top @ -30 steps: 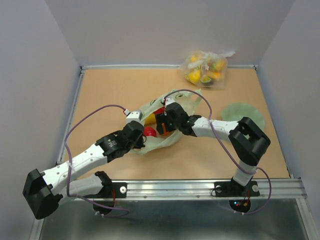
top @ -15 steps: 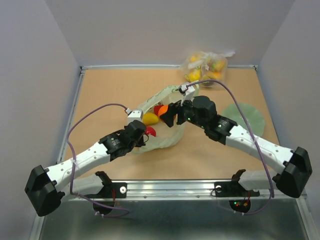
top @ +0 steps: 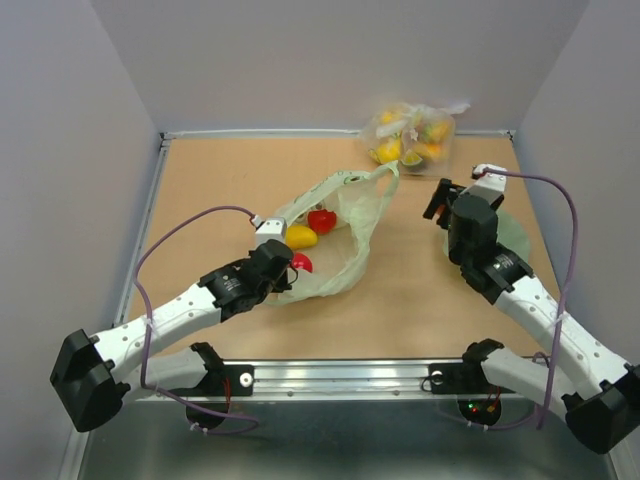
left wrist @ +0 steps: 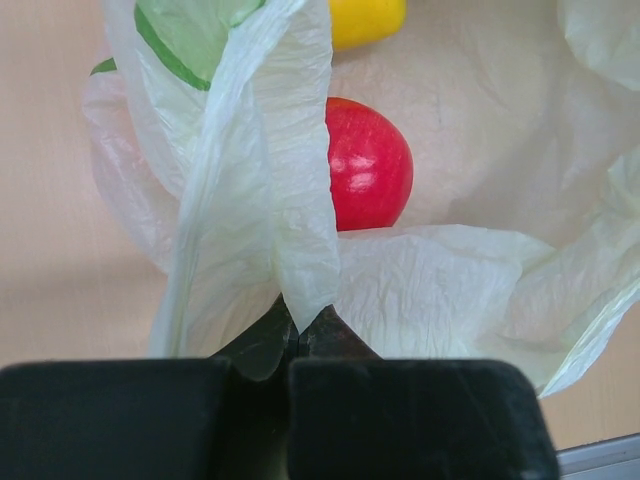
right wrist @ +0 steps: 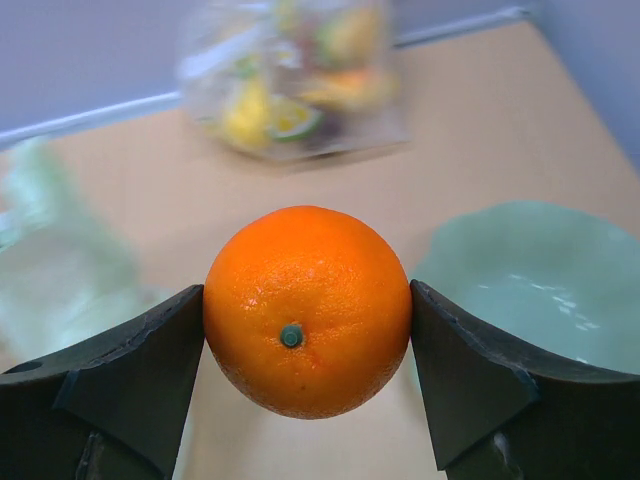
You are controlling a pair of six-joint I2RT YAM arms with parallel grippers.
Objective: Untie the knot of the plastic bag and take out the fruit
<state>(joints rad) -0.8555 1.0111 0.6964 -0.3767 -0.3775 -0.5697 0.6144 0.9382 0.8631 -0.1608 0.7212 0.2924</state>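
While the orange [right wrist: 308,310] is gripped between the right fingers [right wrist: 455,360] above the tabletop [top: 420,300], toward its right edge, the pale green plate [right wrist: 540,270] is seen just beside it on the right and lower down. In the overhead view the plate is partly hidden under the right arm [top: 520,290]. Being round, the orange offers no long axis to be aligned. It is judged that only a short carry rightward and a lowering are called for, and the right arm is plainly the nearer one.

The green bag [top: 345,215] is spread open near the middle of the tabletop, with no knot to be seen at its mouth. Its near edge is pinched by the clenched left fingers [left wrist: 300,345]. A red apple [left wrist: 368,177] and a yellow mango [left wrist: 365,18] are seen inside it, just beyond that pinch.

Bare tabletop is seen between bag and plate. A clear bag [top: 410,135] of other fruit is seen at the far edge, apart from the plate, so the path is judged unobstructed. The right edge and the side wall [top: 590,150] are close by, however.
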